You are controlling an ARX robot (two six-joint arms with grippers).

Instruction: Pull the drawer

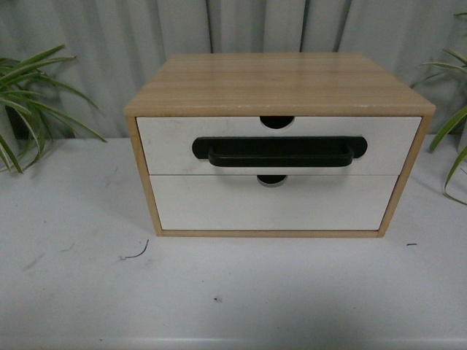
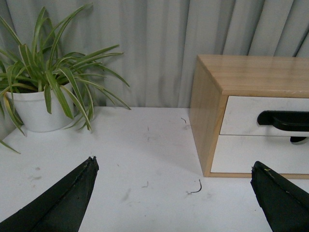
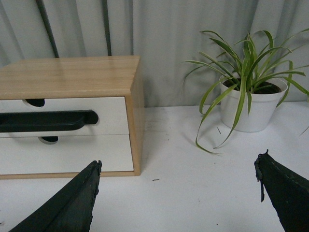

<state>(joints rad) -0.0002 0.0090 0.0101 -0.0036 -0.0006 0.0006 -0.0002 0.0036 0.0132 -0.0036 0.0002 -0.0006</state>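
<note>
The drawer (image 1: 169,144) is the upper of two in a light wood cabinet (image 1: 277,82). It has a white front, a long black bar handle (image 1: 279,151) and a semicircular notch (image 1: 277,122) in its top edge, and it sits flush and closed. Neither gripper shows in the front view. My left gripper (image 2: 174,163) hovers open over the white table, left of the cabinet, with the drawer (image 2: 244,115) ahead to one side. Right of the cabinet, my right gripper (image 3: 179,162) is open too, the handle (image 3: 48,121) off to its side. Both hold nothing.
The plain lower drawer front (image 1: 219,204) has only a notch. Potted spider plants stand at either side of the cabinet, one at the left (image 2: 36,108) and one at the right (image 3: 251,108). A grey curtain hangs behind. A small dark thread (image 1: 136,254) lies on the table (image 1: 233,299).
</note>
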